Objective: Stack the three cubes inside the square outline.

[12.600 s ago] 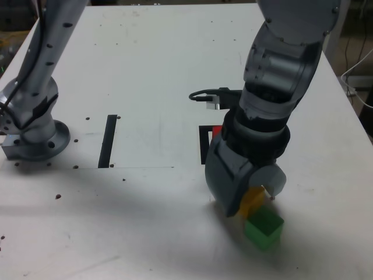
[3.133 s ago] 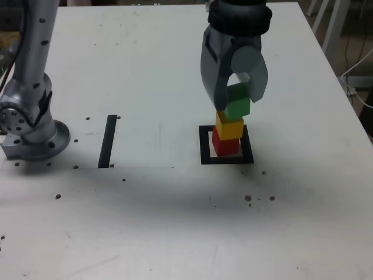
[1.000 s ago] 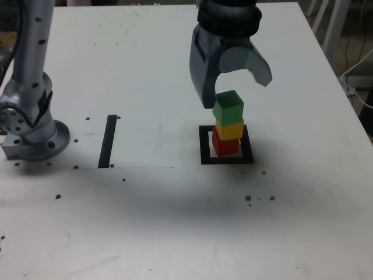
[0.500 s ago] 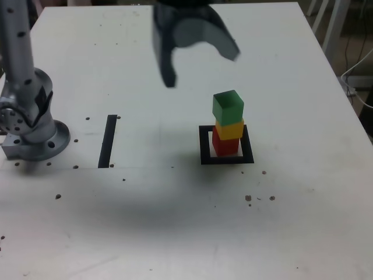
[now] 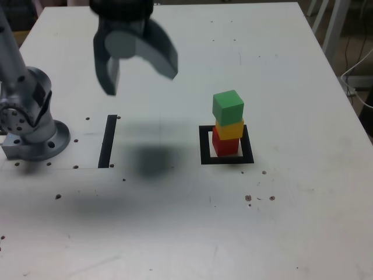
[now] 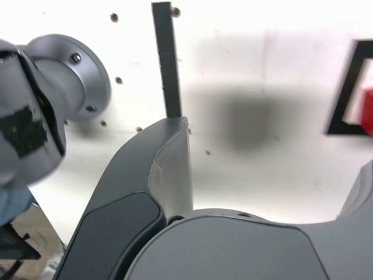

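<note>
Stack: green cube (image 5: 228, 106) on yellow cube (image 5: 229, 128) on red cube (image 5: 225, 143); tower upright, green sitting slightly twisted vs. the two below.
Location: red base rests on the white centre of the square outline (image 5: 204, 146), right of centre on the tabletop (image 5: 175, 233) in the exterior view.
Gripper: gripper (image 5: 140, 73) hangs high over the tabletop, well apart from the tower, toward the exterior view's left; jaws spread wide, nothing between them.
Wrist view: one red corner (image 6: 368, 111) and part of the outline at frame edge; straight tape strip (image 6: 167, 58) and arm base (image 6: 76, 76) in shot; no cube in the jaws.
Other: tape strip lies left of the outline in the exterior view, near the arm base; gripper's shadow falls between strip and outline.
Progress: judged done — all 3 cubes stacked in the outline, none loose on the tabletop.
Left to do: nothing w/ the cubes, as far as seen; only risk is a knock to the tower.
</note>
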`<act>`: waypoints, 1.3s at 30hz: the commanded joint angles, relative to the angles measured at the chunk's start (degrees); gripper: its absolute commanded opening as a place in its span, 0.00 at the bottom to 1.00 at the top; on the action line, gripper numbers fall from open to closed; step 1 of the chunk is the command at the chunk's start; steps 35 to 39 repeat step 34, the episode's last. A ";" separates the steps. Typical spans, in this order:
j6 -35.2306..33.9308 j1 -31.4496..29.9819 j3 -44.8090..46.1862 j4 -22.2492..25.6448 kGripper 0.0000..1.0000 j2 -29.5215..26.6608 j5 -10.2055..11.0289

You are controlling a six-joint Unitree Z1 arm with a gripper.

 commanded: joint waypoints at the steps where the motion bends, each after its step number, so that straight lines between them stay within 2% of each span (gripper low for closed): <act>1: 0.03 0.21 11.33 -2.67 0.99 -1.02 0.68; 9: -0.46 1.02 20.82 -11.76 1.00 -3.80 1.74; 13: -1.10 1.02 23.78 -14.97 1.00 -3.37 2.92; 16: -1.98 0.89 24.88 -16.00 1.00 -2.80 3.41; 26: -2.98 0.59 25.19 -16.74 1.00 -3.16 2.68; 30: -2.98 0.59 25.06 -18.26 1.00 -3.53 3.67; 34: -2.98 0.55 25.00 -20.37 1.00 -3.91 5.61; 39: -2.98 0.55 25.00 -20.37 1.00 -3.91 5.61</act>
